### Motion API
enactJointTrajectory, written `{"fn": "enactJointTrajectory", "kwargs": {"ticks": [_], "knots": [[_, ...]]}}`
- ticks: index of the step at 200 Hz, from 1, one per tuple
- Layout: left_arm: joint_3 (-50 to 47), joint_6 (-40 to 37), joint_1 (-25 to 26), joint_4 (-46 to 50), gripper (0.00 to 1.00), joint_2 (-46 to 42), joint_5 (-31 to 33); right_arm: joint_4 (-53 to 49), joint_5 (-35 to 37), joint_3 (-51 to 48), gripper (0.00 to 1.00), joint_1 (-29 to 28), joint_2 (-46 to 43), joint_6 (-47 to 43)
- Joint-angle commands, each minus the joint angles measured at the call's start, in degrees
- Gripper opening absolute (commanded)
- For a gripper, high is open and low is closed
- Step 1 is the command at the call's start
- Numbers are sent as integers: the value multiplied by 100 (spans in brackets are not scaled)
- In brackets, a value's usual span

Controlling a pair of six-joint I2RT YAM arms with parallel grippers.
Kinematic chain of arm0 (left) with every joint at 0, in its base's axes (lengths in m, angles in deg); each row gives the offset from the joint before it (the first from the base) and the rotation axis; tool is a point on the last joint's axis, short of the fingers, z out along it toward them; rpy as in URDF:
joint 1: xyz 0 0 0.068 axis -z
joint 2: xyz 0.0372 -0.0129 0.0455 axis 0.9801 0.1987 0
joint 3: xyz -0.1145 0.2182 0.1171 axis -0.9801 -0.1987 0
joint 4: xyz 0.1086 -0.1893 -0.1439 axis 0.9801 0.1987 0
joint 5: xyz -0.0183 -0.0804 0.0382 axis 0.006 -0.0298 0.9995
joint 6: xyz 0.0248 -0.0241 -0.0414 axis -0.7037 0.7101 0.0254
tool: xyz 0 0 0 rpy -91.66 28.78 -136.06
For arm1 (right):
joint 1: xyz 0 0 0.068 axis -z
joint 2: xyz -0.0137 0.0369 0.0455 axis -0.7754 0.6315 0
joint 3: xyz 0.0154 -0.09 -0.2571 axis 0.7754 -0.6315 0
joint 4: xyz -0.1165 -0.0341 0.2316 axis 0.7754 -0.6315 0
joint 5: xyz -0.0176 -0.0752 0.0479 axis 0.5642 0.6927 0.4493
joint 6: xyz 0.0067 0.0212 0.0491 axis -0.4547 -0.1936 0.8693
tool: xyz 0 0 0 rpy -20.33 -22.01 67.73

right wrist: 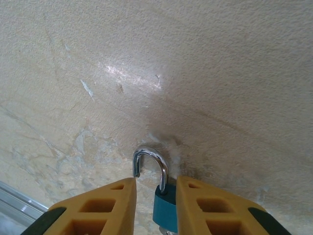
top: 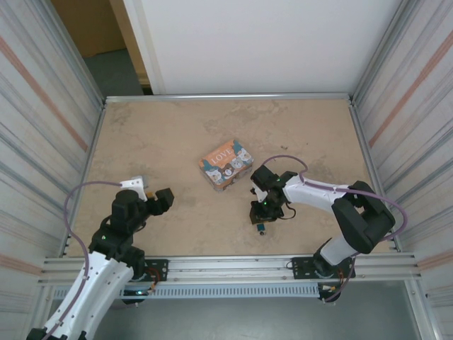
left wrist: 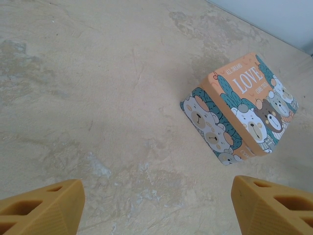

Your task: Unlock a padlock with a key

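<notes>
The tiny blue padlock (right wrist: 164,208) lies on the table between the fingers of my right gripper (right wrist: 156,182). Its silvery shackle (right wrist: 151,155) is swung up with one leg free of the body. The jaws stand slightly apart: the body rests against the right finger, and a gap shows on the left side. From above, the padlock (top: 261,227) sits just below the right gripper (top: 259,211). The key is hidden. My left gripper (left wrist: 156,190) hovers open over bare table at the near left (top: 157,198), holding nothing.
An orange "LOVE" tin with cartoon animals (top: 226,164) (left wrist: 244,110) stands mid-table, just above and left of the right gripper. A metal rail (top: 226,266) runs along the near edge. Corrugated walls close in both sides.
</notes>
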Motion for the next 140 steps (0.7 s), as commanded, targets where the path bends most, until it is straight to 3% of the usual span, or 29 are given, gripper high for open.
{"fn": "enactJointTrajectory", "kwargs": {"ticks": [1,84,140], "knots": [[115,-143,-72,61,79,28,146,-267,116,57,29,-29,-230,78],[392,-221,-116,35,81,243,333,-757,695,313,47,275,-1385,-44],[659,-312,-151,105,91,457,874,-531,848,218,54,1465,-2628,-245]]}}
